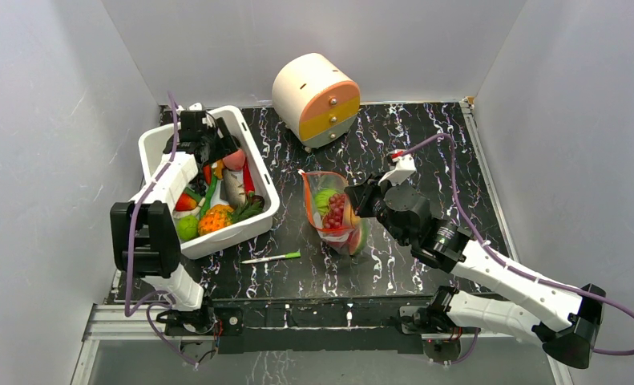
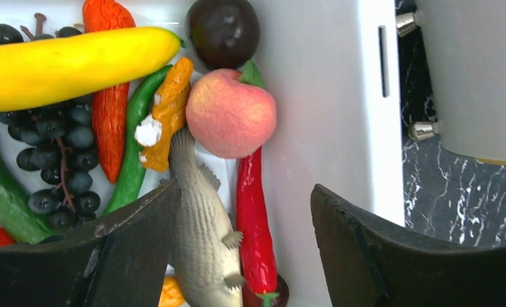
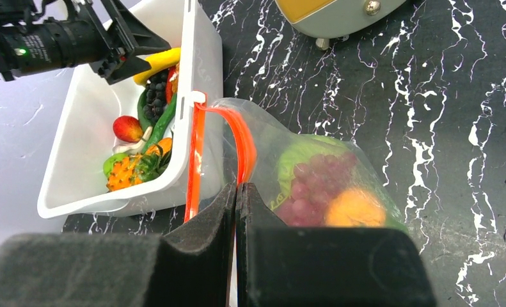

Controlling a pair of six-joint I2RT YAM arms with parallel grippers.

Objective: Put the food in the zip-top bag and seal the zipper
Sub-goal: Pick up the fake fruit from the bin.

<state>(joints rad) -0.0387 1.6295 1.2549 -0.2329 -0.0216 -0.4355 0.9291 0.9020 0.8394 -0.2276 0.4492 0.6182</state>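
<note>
Step in hand: the loading stage is running. The left arm is fetching another piece of food (image 1: 216,218) from the white bin (image 1: 233,233), and sealing is not yet beginning.
Left gripper (image 2: 245,192): is hovering inside the bin with jaws spread and gripping nothing. The grey fish (image 2: 202,249) and the red chilli (image 2: 253,217) are lying under the gap, and the peach (image 2: 229,112) is sitting just ahead.
Right gripper (image 3: 237,204): is pressing its jaws together on the near lip of the zip-top bag (image 3: 272,144), pinching it at the zipper (image 3: 196,153) and propping the mouth open.
Zip-top bag, position: is lying on the black marbled table (image 1: 377,265), just right of the bin, its mouth gaping toward the bin.
Next move (judgement): is calling for a descent onto one piece, probably the fish or the chilli. The jaws would close without dragging the neighbours, then carry the piece over the bin wall into the open mouth.
Count, grippers: two.
Count, bags and bins: one of each.
Count, food in the bag: four pieces are showing, namely a green piece (image 3: 301,153), red-purple grapes (image 3: 314,185), an orange piece (image 3: 355,208) and a watermelon slice. More may be hiding behind them.
Count, food in the bin: ten pieces are showing in the left wrist view, with others cut off at the edges.
Count, other items: one rounded drawer unit (image 1: 317,96) and one thin white-and-green stick (image 1: 272,257).
</note>
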